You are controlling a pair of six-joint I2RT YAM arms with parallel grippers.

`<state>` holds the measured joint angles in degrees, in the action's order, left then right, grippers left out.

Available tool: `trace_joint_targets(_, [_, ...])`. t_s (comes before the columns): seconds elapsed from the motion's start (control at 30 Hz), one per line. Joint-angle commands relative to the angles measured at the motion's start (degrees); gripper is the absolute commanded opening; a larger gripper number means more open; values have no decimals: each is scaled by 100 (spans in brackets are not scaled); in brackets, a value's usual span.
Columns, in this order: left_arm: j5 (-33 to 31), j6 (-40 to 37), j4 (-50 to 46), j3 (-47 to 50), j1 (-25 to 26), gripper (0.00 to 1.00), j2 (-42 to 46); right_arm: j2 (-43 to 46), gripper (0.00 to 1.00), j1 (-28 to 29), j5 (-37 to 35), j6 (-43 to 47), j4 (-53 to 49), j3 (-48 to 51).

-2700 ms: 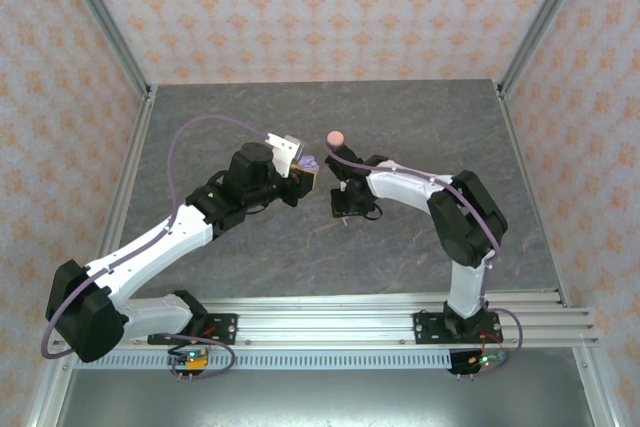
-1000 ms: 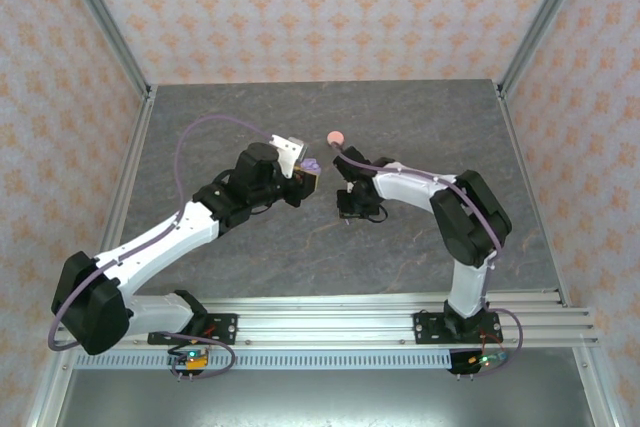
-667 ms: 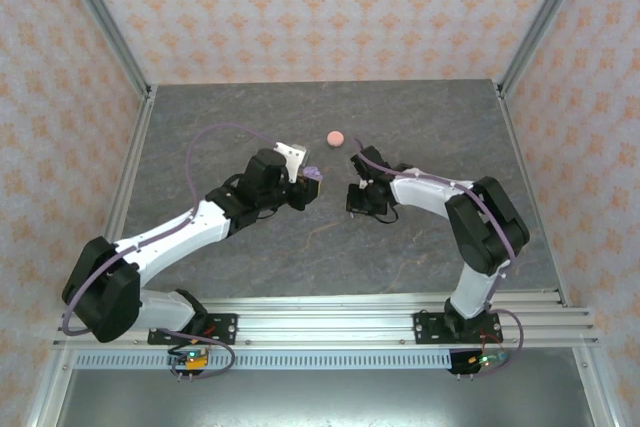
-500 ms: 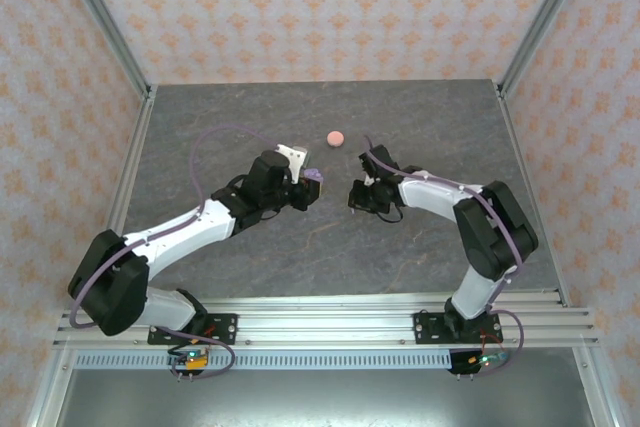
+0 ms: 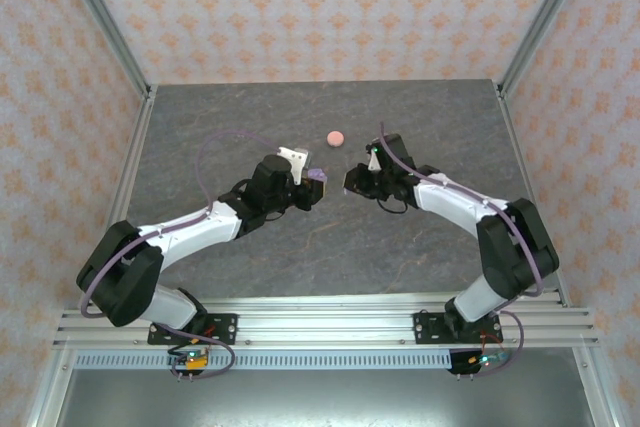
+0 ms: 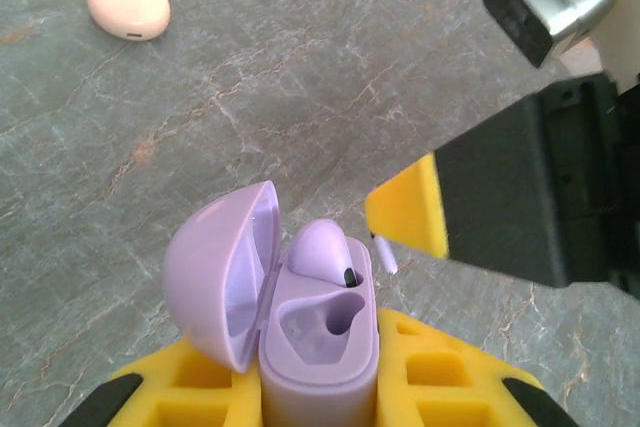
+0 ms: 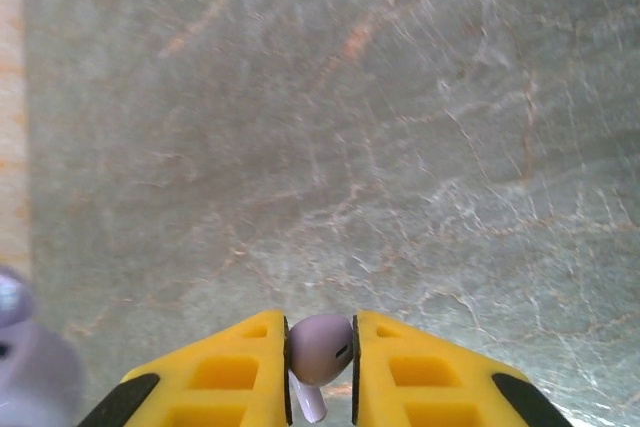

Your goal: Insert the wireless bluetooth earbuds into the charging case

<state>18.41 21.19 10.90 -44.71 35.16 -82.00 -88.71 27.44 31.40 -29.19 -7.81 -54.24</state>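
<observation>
From the top external view, the left claw (image 5: 306,190) is seen clamped on a lavender case (image 5: 316,177), which is held raised over the middle of the worktop (image 5: 420,117). The right claw (image 5: 352,181) is pointed at it from the other side, near but apart. What it carries is too small to make out here. A pink case (image 5: 336,137) lies on the worktop just beyond the two claws.

In the left wrist view, the lavender case is shown gripped between the yellow pads with its lid swung open to the left. A seated lavender earbud (image 6: 318,247) is lodged in the farther socket, while the nearer empty socket (image 6: 322,322) is left to fill. One yellow finger of the right claw is seen just beside the case, with a small lavender stem poking out beneath it. The pink case is seen shut, so whether its own earbuds are inside cannot be told.

In the right wrist view, the pads are pressed together on a held lavender earbud (image 7: 320,347), stem pointing down and its tip just inside the lower edge. A blurred lavender shape at the lower left is judged to be the case.

The task is judged partly done. One lavender earbud is in and the second is carried and close to its socket, not yet placed. Any pink pair remains unaccounted for.
</observation>
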Motion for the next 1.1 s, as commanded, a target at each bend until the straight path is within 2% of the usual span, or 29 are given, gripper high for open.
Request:
trace_joint_targets(0.0, [139, 93, 550, 92, -39, 17, -68, 399, 20, -161, 292, -157, 333, 115])
trace_joint_targets(0.23, [705, 175, 1080, 142, -85, 17, -228, 783, 20, -204, 660, -70, 398, 21])
trace_joint_targets(0.7, [1266, 153, 1496, 97, -81, 17, -330, 1144, 20, -209, 905, 286, 71, -592])
trace_joint_targets(1.07, [1999, 259, 2038, -10, -81, 17, -302, 1434, 20, -208, 1158, 365, 436, -514])
